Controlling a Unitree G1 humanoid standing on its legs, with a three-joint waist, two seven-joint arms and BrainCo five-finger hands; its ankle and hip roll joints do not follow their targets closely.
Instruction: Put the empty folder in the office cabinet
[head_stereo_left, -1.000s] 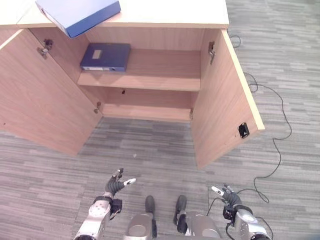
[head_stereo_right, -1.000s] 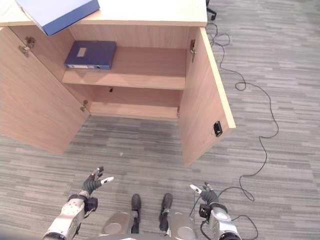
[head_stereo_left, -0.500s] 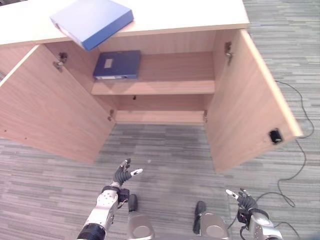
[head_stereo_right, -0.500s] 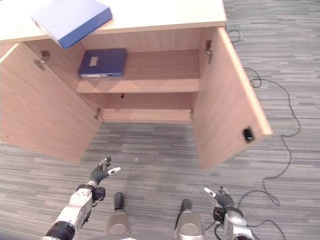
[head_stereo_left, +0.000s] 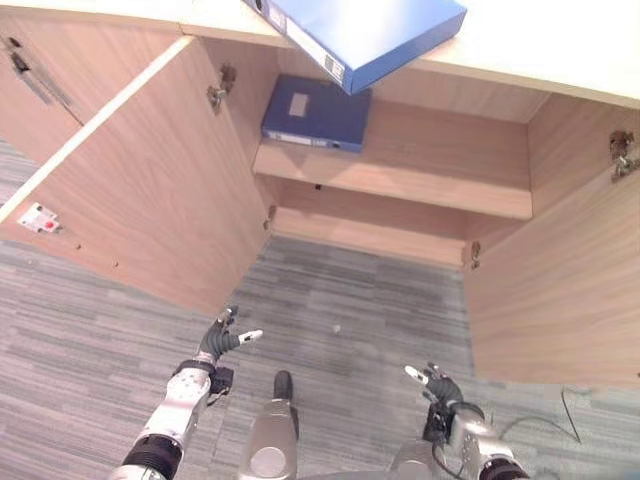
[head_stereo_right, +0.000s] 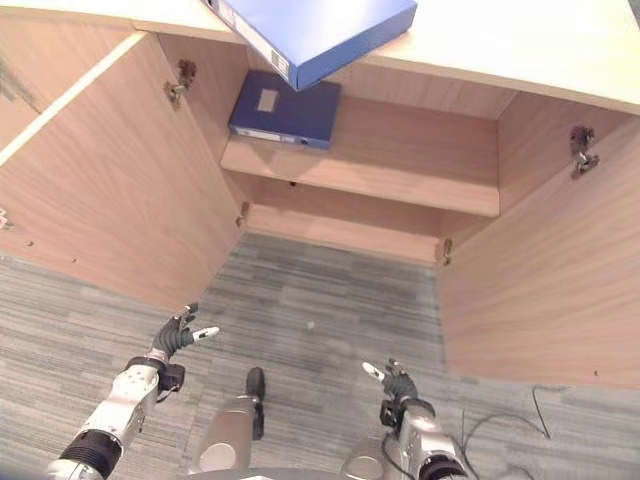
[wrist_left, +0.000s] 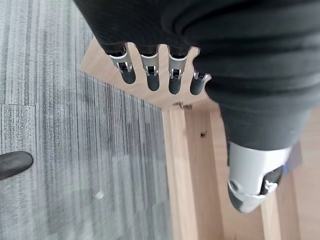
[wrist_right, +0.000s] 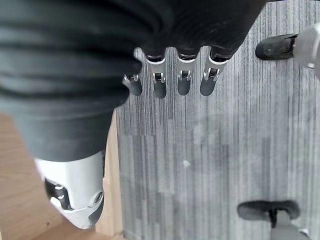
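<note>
Blue flat cardboard folder (head_stereo_left: 365, 30) is lying atop the light wooden office cabinet (head_stereo_left: 560, 45), overhanging its front edge, well above and ahead of both empty, relaxed-fingered hands, about midway between the left hand (head_stereo_left: 222, 340) and the right hand (head_stereo_left: 436, 383)

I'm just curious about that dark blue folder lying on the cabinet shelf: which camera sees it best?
The right eye view: the shelf folder lies flat and nearly whole. The left eye view has its top edge hidden behind the folder on top. I cannot make it out in the wrist views.
</note>
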